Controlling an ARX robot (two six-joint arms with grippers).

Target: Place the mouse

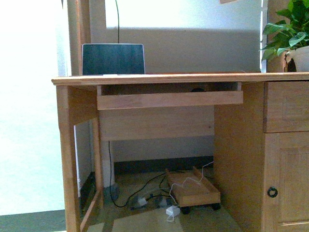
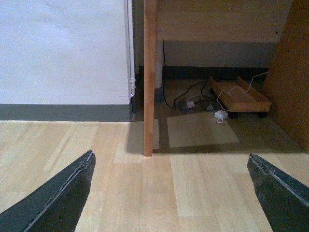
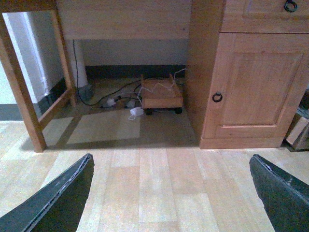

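Wooden desk leg (image 2: 150, 77) ahead — left claw (image 2: 170, 156) spread, floor (image 2: 145, 198) open.

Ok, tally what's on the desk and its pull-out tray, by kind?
Laptop: 1
Potted plant: 1
Mouse (dark shape on the tray, barely visible): 1
Total: 3

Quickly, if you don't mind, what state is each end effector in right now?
Left end effector: open, holding nothing.
Right end effector: open, holding nothing.
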